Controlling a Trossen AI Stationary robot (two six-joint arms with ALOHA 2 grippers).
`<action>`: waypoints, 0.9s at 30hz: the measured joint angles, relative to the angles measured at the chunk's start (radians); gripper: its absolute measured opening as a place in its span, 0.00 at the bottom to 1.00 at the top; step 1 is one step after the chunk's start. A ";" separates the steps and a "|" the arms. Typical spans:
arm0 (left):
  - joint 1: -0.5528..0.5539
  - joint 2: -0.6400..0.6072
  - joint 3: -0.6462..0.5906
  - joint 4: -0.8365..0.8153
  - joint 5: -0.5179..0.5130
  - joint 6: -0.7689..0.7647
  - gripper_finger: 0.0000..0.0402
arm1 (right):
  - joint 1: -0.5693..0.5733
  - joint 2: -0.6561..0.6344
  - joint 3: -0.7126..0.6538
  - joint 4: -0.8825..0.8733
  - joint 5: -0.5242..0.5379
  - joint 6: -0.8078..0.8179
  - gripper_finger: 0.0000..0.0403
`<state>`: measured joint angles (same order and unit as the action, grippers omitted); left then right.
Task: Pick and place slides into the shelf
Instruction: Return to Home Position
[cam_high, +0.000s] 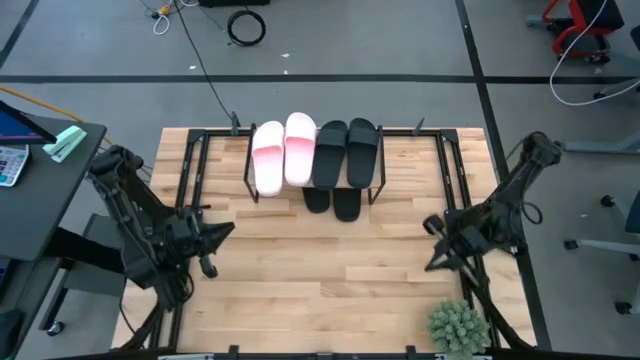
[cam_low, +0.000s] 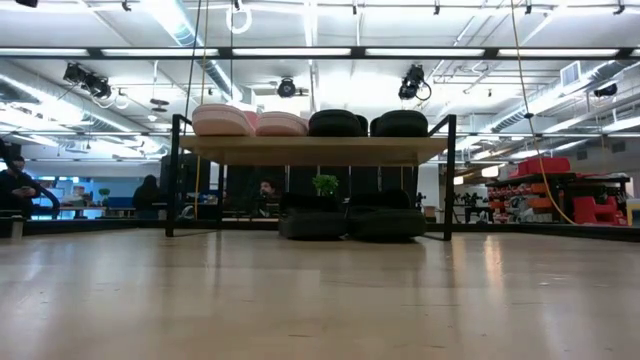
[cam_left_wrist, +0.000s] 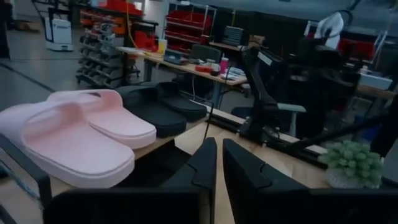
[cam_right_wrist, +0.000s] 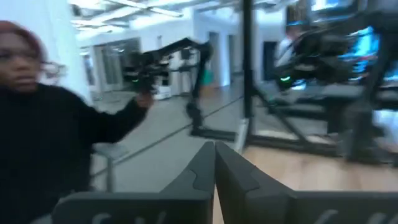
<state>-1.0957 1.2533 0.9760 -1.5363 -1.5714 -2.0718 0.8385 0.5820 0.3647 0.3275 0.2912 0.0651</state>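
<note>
Judging progress: all six slides look placed, and I see none loose on the table (cam_high: 330, 290).
Shelf top: the shelf (cam_low: 315, 150) carries four in a row, the pink pair (cam_high: 270, 155) at one end and the upper black pair (cam_high: 332, 152) beside it.
Under the shelf: the lower black pair (cam_high: 347, 205) lies side by side below the upper black pair, with the ends poking out at the front.
Left gripper (cam_left_wrist: 219, 149): at the table's left side, well apart from the shelf; fingers nearly together with only a thin gap, holding nothing.
Right gripper (cam_right_wrist: 214, 150): at the table's right side, also well apart; fingers pressed together, holding nothing.
Left to do: probably only parking both arms at rest.
</note>
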 joint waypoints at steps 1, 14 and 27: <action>-0.001 -0.006 -0.003 -0.001 0.000 0.016 0.08 | -0.036 -0.025 -0.006 -0.024 -0.008 -0.006 0.04; -0.001 -0.134 0.006 -0.034 -0.002 0.181 0.10 | -0.591 -0.095 0.013 -0.279 -0.333 0.051 0.04; 0.016 -0.147 0.425 0.264 0.038 0.922 0.07 | -0.839 -0.084 0.075 -0.294 -0.310 0.068 0.04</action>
<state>-1.0795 1.1065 1.4011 -1.2722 -1.5338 -1.1501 -0.0002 0.4977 0.4400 0.0331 -0.0193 0.1326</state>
